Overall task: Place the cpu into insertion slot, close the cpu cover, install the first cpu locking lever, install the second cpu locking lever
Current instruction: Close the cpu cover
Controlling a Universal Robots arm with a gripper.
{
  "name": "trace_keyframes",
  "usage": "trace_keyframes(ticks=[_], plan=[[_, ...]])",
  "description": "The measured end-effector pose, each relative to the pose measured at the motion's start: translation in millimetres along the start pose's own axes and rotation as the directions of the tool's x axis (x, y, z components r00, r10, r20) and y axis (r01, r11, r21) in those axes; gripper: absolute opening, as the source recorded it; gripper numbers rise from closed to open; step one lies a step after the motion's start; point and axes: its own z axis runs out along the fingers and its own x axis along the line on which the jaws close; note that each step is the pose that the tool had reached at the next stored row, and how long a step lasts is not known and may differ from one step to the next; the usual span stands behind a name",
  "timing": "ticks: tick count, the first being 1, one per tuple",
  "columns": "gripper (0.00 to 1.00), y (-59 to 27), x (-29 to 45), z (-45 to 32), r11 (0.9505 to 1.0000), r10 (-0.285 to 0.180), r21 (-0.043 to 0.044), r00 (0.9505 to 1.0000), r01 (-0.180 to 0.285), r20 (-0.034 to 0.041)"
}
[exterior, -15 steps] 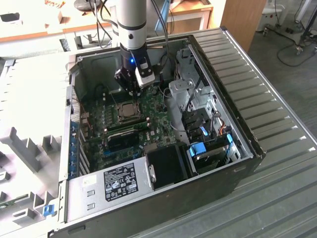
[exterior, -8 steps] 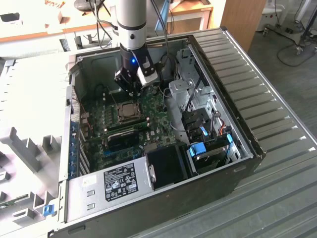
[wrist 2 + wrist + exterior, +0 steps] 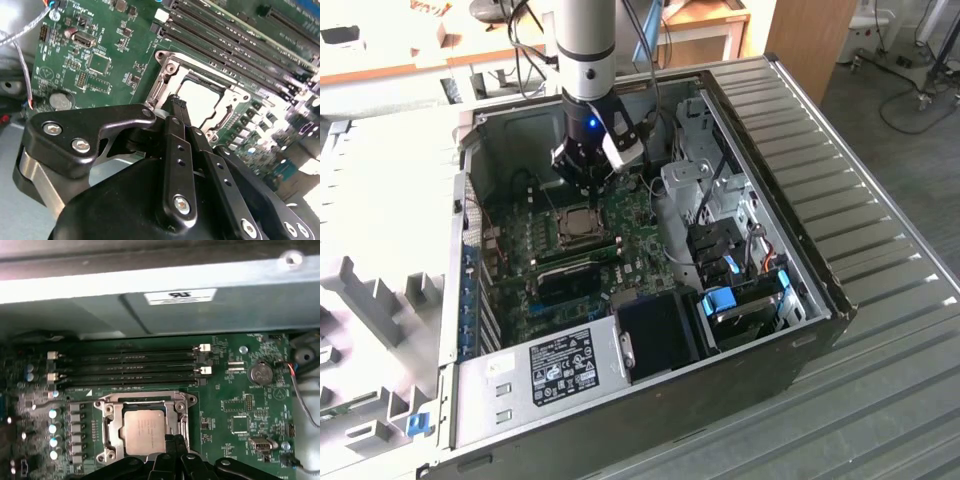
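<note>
The cpu (image 3: pixel 144 429) lies flat in the insertion slot (image 3: pixel 145 396) on the green board, its dull silver top facing up. The cpu cover (image 3: pixel 112 422) lies down around it as a silvery frame. In the second wrist view my gripper (image 3: pixel 179 104) is shut with nothing between its black fingers (image 3: pixel 176 150), and the tips sit at the edge of the socket beside the cpu (image 3: pixel 201 102). The exterior view has the gripper (image 3: pixel 583 188) low inside the open case, just behind the socket (image 3: pixel 582 225). I cannot tell whether the tips touch a lever.
Long memory slots (image 3: pixel 130 367) run beside the socket, and a coin battery (image 3: pixel 261 373) sits further along the board. A black card (image 3: pixel 570 285), the power supply (image 3: pixel 555 370) and the drive cage (image 3: pixel 740 270) crowd the case. Thin cables (image 3: pixel 20 50) hang near the board's edge.
</note>
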Motion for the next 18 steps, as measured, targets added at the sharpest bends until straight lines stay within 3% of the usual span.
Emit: trace_keyframes(ticks=[8, 12, 18], plan=[[0.11, 0.0, 0.1, 0.8, 0.9943, -0.106, 0.0039, 0.9943, 0.106, -0.0022], [0.11, -0.1, 1.0, 0.9, 0.9938, -0.111, 0.0040, 0.9938, 0.111, -0.0022], [0.11, -0.5, 9.9, 1.8, 0.9937, -0.112, 0.0039, 0.9938, 0.112, -0.0022]])
